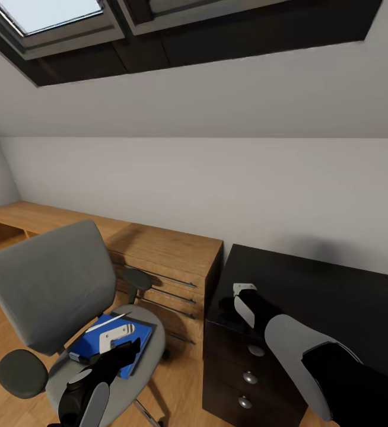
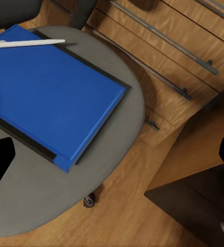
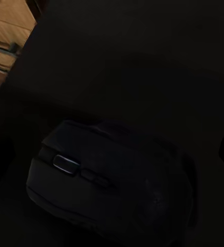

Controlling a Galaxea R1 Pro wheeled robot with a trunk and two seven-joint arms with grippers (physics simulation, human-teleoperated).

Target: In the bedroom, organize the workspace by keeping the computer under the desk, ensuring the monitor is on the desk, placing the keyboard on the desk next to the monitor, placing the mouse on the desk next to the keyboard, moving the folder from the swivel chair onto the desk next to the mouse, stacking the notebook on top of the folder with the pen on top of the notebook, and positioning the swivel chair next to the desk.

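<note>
The grey swivel chair [image 1: 51,284] stands left of the black desk [image 1: 336,296]. The blue folder [image 1: 99,343] [image 2: 50,92] lies on its seat with a white pen [image 1: 106,323] [image 2: 27,43] on top. The dark notebook [image 2: 91,66] lies under the folder, only its edges showing. My left gripper [image 1: 118,339] [image 2: 112,157] hangs open above the folder's corner. On the desk's near left corner sits the dark mouse [image 3: 107,180], and my right gripper [image 1: 229,305] [image 3: 112,154] is open, low over it, a finger on each side. Computer, monitor and keyboard are out of view.
A low light-wood counter with drawers [image 1: 164,249] runs along the wall behind the chair, close to the desk's side. The desk's drawer unit with silver knobs [image 1: 250,376] faces me. A sloped ceiling with a skylight [image 1: 51,15] is overhead. Wood floor shows between chair and desk.
</note>
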